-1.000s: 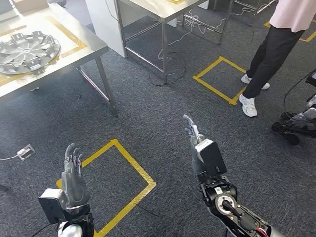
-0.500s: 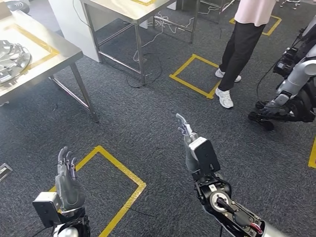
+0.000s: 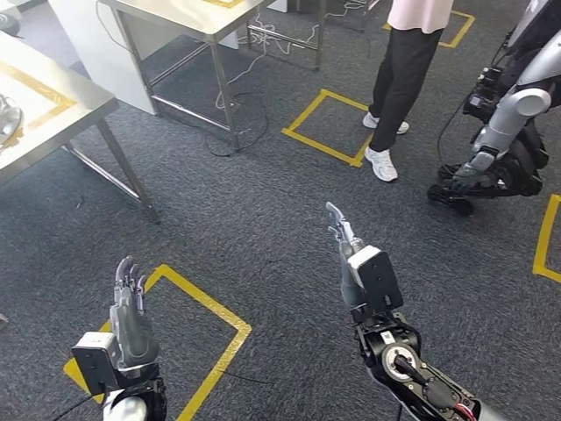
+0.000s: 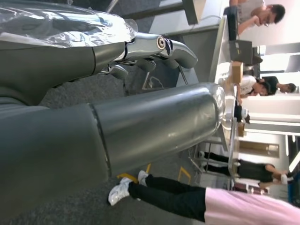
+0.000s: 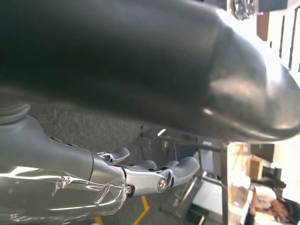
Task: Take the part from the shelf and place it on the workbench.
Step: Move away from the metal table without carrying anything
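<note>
Two hands are raised over the dark carpet in the head view, both empty with fingers straight and apart. The left hand stands at 7 o'clock above a yellow tape square on the floor; the right hand is at 5 o'clock, its fingers pointing up and away. The part, a silver ribbed disc, shows as a sliver at the 9 o'clock edge, lying on a steel counter marked with yellow tape. A second counter stands at 11 o'clock, cables under it. At 1 o'clock a person in black trousers and white shoes stands beside another tape square. Another robot sits at 3 o'clock.
</note>
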You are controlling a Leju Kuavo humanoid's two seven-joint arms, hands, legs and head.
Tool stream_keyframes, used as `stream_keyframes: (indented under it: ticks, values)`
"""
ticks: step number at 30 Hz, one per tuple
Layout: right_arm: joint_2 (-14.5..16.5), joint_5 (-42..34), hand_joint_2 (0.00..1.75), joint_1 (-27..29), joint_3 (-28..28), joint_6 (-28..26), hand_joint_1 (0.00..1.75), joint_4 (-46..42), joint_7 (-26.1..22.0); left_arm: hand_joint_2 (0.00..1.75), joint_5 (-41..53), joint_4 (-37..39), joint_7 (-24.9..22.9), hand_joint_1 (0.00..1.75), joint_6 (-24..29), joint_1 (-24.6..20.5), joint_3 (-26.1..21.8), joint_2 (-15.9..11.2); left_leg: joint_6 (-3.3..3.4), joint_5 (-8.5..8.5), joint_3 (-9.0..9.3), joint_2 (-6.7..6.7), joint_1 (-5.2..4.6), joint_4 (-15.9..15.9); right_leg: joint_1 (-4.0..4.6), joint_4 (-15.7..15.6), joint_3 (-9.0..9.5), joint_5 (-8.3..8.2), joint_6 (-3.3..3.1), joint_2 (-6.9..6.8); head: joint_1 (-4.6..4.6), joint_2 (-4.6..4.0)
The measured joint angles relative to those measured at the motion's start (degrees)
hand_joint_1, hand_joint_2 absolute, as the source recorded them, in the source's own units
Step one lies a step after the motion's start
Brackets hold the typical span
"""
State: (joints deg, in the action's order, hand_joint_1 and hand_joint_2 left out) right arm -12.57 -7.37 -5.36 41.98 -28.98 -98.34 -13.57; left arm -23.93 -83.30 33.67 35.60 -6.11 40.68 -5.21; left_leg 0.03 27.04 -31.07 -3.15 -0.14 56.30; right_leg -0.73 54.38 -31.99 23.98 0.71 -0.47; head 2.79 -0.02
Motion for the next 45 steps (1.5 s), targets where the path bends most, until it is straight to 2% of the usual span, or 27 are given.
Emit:
stream_keyframes:
  ticks: [3,4,5,6,8,10,11,13,15,17,19,20,21,22,24,26,28,30,32,34,35,36,38,40,42,44,45]
  values:
    - [0.0,0.0,0.00,-0.1,0.1,0.1,0.00,0.0,0.1,0.00,0.0,0.0,0.0,0.00,0.4,0.2,0.0,-0.1,-0.75,5.54,-5.01,2.49,0.29,10.9,-0.20,-0.2,-0.16,-0.29,-0.47,1.05,-1.06,0.00]
    - [0.0,0.0,0.00,-0.1,0.2,0.1,0.00,0.0,0.1,0.00,-0.1,0.0,0.0,0.00,0.5,0.3,0.0,-0.2,-0.86,6.61,-6.71,2.71,0.37,14.3,-0.21,-0.2,-0.23,-0.33,-0.50,1.51,-1.36,0.00]
    - [0.0,0.0,0.00,-0.1,0.2,0.1,0.00,0.0,0.2,0.00,-0.2,0.0,0.0,0.00,0.5,0.4,0.0,-0.2,-0.90,6.52,-7.48,2.78,0.42,15.6,-0.23,-0.2,-0.27,-0.35,-0.50,2.00,-1.58,0.00]
    - [0.0,0.0,0.00,0.0,0.2,0.1,0.00,0.0,0.3,0.00,-0.3,0.0,0.0,0.00,0.5,0.4,0.0,-0.3,-0.88,5.29,-7.13,2.83,0.48,14.6,-0.26,-0.1,-0.27,-0.37,-0.48,2.52,-1.74,0.00]
    - [0.0,0.0,0.00,-0.1,0.2,0.1,0.00,0.0,0.3,0.00,-0.4,0.0,0.0,0.00,0.5,0.3,0.0,-0.4,-0.71,0.93,-3.65,3.82,0.70,6.9,-0.36,0.0,-0.22,-0.39,-0.32,3.58,-1.99,0.00]
    - [0.0,0.0,0.00,-0.1,0.2,0.0,0.00,-0.1,0.4,0.00,-0.5,0.0,0.0,0.00,0.5,0.3,0.0,-0.4,-0.46,-1.74,-0.59,5.45,0.86,-0.1,-0.27,0.1,-0.46,-0.46,0.17,4.56,-2.15,0.00]
    - [0.0,0.0,0.00,-0.1,0.2,0.0,0.00,-0.1,0.4,0.00,-0.5,0.0,0.0,0.00,0.5,0.3,0.0,-0.4,-0.29,-2.03,-0.06,5.94,0.84,-1.4,-0.23,0.1,-0.63,-0.56,0.51,4.99,-2.13,0.00]
    - [0.0,0.1,0.00,-0.1,0.2,-0.1,0.00,-0.2,0.4,0.00,-0.5,0.0,0.0,0.00,0.4,0.1,0.0,-0.4,0.24,-2.10,-0.02,5.35,0.67,-1.8,-0.31,0.0,-0.89,-0.82,1.26,5.83,-1.92,0.00]
    - [-0.1,0.1,0.00,-0.1,0.2,-0.3,0.00,-0.3,0.4,0.00,-0.5,0.0,0.0,0.00,0.3,-0.1,0.0,-0.4,0.96,-2.40,0.14,4.40,0.74,-2.2,-0.31,1.4,-1.56,0.19,1.81,4.68,-1.68,0.00]
    - [-0.2,0.1,0.00,-0.2,0.1,-0.5,0.00,-0.4,0.4,0.00,-0.5,0.0,0.1,0.00,0.2,-0.2,0.1,-0.3,1.52,-2.53,0.25,3.33,0.74,-2.5,-0.24,7.5,-4.15,3.66,2.09,2.31,-1.06,0.00]
    - [-0.2,0.0,0.00,-0.1,0.1,-0.7,0.00,-0.5,0.4,0.00,-0.5,0.0,0.1,0.00,0.2,-0.2,0.2,-0.3,1.71,-2.48,0.21,2.28,0.55,-2.4,-0.24,15.5,-7.68,7.16,2.26,1.33,-0.44,0.00]
    - [-0.2,0.0,0.00,0.0,0.1,-0.8,0.00,-0.5,0.3,0.00,-0.5,0.0,0.1,0.00,0.2,-0.3,0.2,-0.4,1.72,-2.45,0.20,1.76,0.48,-2.4,-0.24,17.6,-8.52,7.61,2.28,1.17,-0.25,0.00]
    - [-0.2,0.0,0.00,0.0,0.1,-0.9,0.00,-0.5,0.3,0.00,-0.5,0.0,0.1,0.00,0.3,-0.3,0.3,-0.4,1.70,-2.42,0.22,1.26,0.45,-2.4,-0.24,17.2,-8.20,6.93,2.24,1.04,-0.03,0.00]
    - [-0.2,0.0,0.00,0.1,0.1,-0.9,0.00,-0.5,0.3,0.00,-0.5,0.0,0.1,0.00,0.3,-0.4,0.4,-0.4,1.64,-2.36,0.28,0.79,0.43,-2.4,-0.23,14.4,-6.68,5.30,2.13,0.81,0.19,0.00]
    - [-0.2,0.0,0.00,0.0,0.1,-0.8,0.00,-0.5,0.2,0.00,-0.5,0.0,0.1,0.00,0.5,-0.6,0.5,-0.3,1.34,-2.14,0.48,-0.03,0.32,-2.3,0.01,5.7,-2.12,1.89,1.74,-0.81,0.64,0.00]
    - [-0.2,0.0,0.00,0.0,0.1,-0.8,0.00,-0.6,0.2,0.00,-0.5,0.0,0.1,0.00,0.5,-0.7,0.5,-0.3,0.92,-1.95,0.54,-0.68,0.07,-2.1,0.44,0.8,0.22,0.61,1.19,-1.93,0.75,0.00]
    - [-0.2,0.0,0.00,0.0,0.1,-0.7,0.00,-0.7,0.2,0.00,-0.6,0.0,0.1,0.00,0.6,-0.8,0.6,-0.3,0.48,-1.89,0.59,-1.40,-0.07,-2.0,0.64,0.4,0.13,0.54,0.65,-1.20,0.44,0.00]
    - [-0.2,0.0,0.00,0.0,0.1,-0.7,0.00,-0.8,0.2,0.00,-0.5,0.0,0.2,0.00,0.7,-0.8,0.6,-0.3,-0.14,-0.99,0.38,-0.91,0.12,-1.1,0.41,0.1,0.17,0.30,0.08,-0.25,0.20,0.00]
    - [-0.2,-0.1,0.00,0.0,0.1,-0.7,0.00,-0.9,0.2,0.00,-0.5,0.0,0.2,0.00,1.0,-0.7,0.7,-0.4,-0.67,2.17,-1.79,1.17,0.35,4.0,0.17,-0.1,0.19,0.00,-0.41,0.62,-0.32,0.00]
    - [-0.2,-0.1,0.00,0.0,0.1,-0.6,0.00,-0.9,0.2,0.00,-0.5,0.0,0.2,0.00,1.1,-0.5,0.8,-0.4,-0.88,5.98,-5.84,2.56,0.41,12.5,0.19,-0.1,-0.01,-0.14,-0.64,1.65,-1.13,0.00]
    - [-0.2,-0.2,0.00,0.0,0.2,-0.6,0.00,-0.9,0.2,0.00,-0.5,0.0,0.2,0.00,1.1,-0.4,0.8,-0.4,-0.90,6.75,-7.41,2.74,0.42,15.4,0.21,-0.1,-0.08,-0.18,-0.69,2.27,-1.42,0.00]
    - [-0.2,-0.2,0.00,0.1,0.2,-0.6,0.00,-0.9,0.2,0.00,-0.5,0.0,0.2,0.00,1.1,-0.3,0.8,-0.4,-0.84,6.27,-7.92,2.83,0.42,16.1,0.22,0.0,-0.11,-0.21,-0.71,2.98,-1.61,0.00]
    - [-0.2,-0.2,0.00,0.1,0.2,-0.6,0.00,-0.9,0.2,0.00,-0.5,0.0,0.2,0.00,1.1,-0.2,0.8,-0.4,-0.47,2.35,-5.55,3.51,0.43,10.6,0.22,0.0,-0.01,-0.25,-0.67,4.41,-1.88,0.00]
    - [-0.2,-0.2,0.00,0.0,0.2,-0.7,0.00,-0.9,0.3,0.00,-0.5,0.0,0.2,0.00,1.1,-0.3,0.8,-0.5,0.08,-1.35,-1.72,5.99,0.53,2.0,0.25,0.1,-0.04,-0.29,-0.46,5.71,-2.04,0.00]
    - [-0.2,-0.2,0.00,0.0,0.2,-0.8,0.00,-1.0,0.3,0.00,-0.6,0.0,0.2,0.00,1.1,-0.3,0.9,-0.5,0.34,-2.33,-0.09,7.39,0.52,-1.9,0.14,0.1,-0.40,-0.44,0.07,6.82,-1.99,0.00]
    - [-0.3,-0.2,0.00,0.1,0.2,-0.9,0.00,-1.1,0.3,0.00,-0.6,0.0,0.2,0.00,1.0,-0.3,0.9,-0.4,0.62,-2.44,0.08,6.28,0.53,-2.2,-0.09,0.1,-0.76,-0.54,0.77,7.73,-1.90,0.00]
    - [-0.3,-0.2,0.00,0.1,0.2,-0.9,0.00,-1.2,0.3,0.00,-0.6,0.0,0.2,0.00,1.0,-0.3,0.9,-0.4,0.89,-2.54,0.22,5.63,0.58,-2.5,-0.02,0.7,-1.07,-0.13,1.06,7.09,-1.81,0.00]
